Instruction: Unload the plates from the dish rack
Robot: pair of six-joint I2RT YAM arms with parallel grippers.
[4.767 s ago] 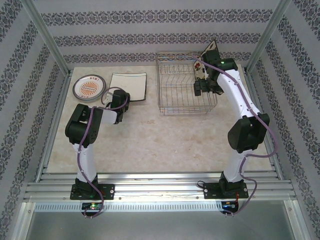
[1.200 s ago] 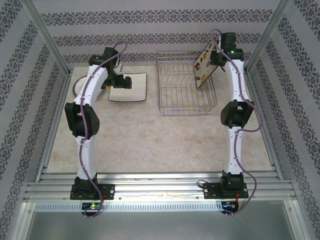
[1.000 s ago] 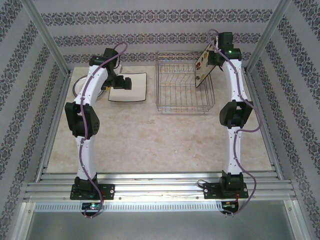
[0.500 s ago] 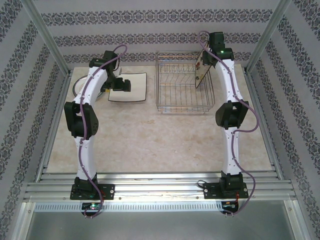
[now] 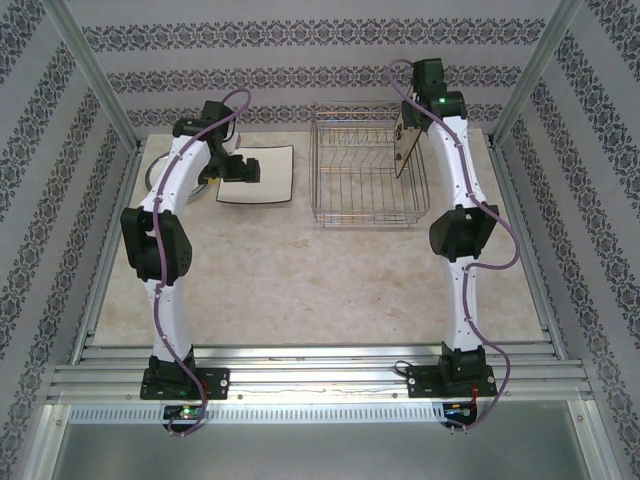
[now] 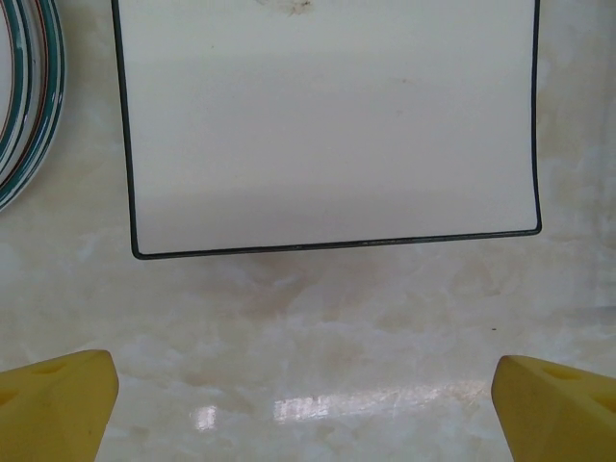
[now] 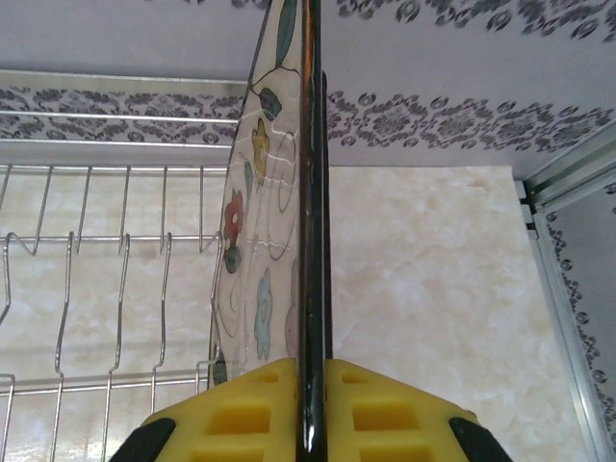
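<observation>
The flower plate is being lifted out. The right hand (image 7: 310, 395) is clamped on one edge of the flower plate (image 7: 248, 289), which stands upright above the rack (image 5: 366, 223) near its 2 o'clock corner. The rack sits at 12 o'clock on the table (image 5: 300, 290).

Next, I judge, the plate must be carried clear of the wires toward 10 o'clock, tipped flat and set down by the others.

The left hand (image 6: 306, 385) hangs wide open and empty over the near edge of the square plate (image 6: 327, 125).

There are three plates: the flower plate, the square plate and a round plate (image 6: 29, 106) just at its 9 o'clock side. There is one rack, with no plates seen in it.
</observation>
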